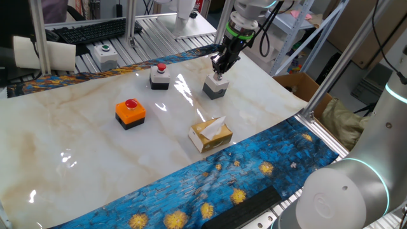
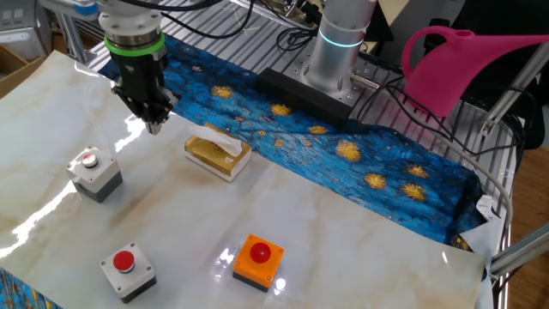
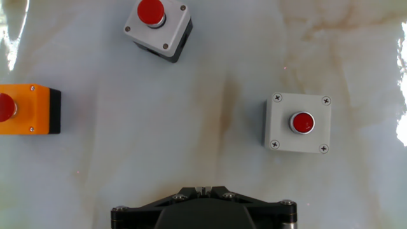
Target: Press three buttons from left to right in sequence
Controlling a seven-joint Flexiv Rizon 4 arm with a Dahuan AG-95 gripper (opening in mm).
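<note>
**Gripper poised above the table near the right-hand grey switch**

The jaws are together: the gripper [image 1: 220, 68] shows no fingertip gap, though the hand view cuts the fingers off. It hangs above the marble-patterned table [image 1: 76, 137], near the right grey box switch with a red round button [image 3: 299, 122]. The second grey switch [image 3: 158, 27] sits farther off, the orange switch on a black base [image 3: 25, 109] far left. To press cleanly, centre over the red cap and descend straight. Height above the switch is hard to judge.

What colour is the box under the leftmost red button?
Orange box on a black base; clearest in one fixed view.
</note>
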